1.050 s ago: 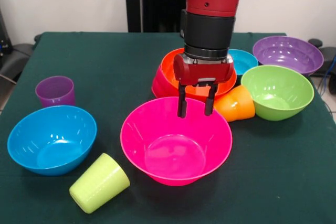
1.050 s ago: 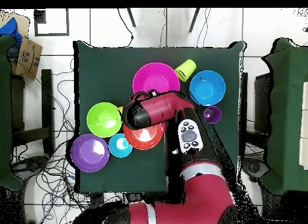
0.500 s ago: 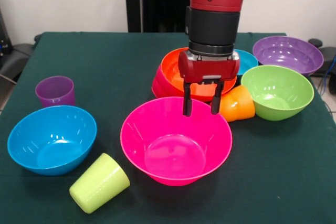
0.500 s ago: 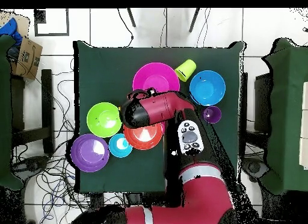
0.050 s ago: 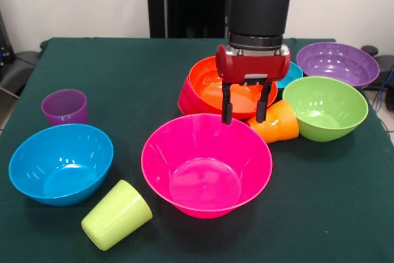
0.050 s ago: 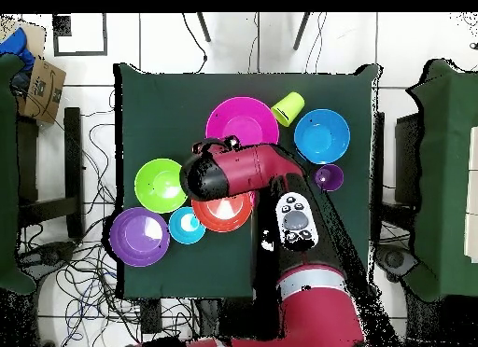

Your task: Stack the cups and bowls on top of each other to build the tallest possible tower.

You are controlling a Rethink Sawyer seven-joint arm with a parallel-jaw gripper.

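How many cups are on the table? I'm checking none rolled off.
3: the purple cup stands upright by the blue bowl, the lime green cup lies on its side near the pink bowl, and the orange cup lies beside the green bowl.

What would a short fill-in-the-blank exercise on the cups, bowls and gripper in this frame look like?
1. The lime green cup lies on its ____.
2. The purple cup stands upright beside the ____ bowl.
3. The gripper, holding nothing, has its fingers ____.
4. The orange bowl sits tilted on a ____ bowl.

Missing words: side; blue; open; red
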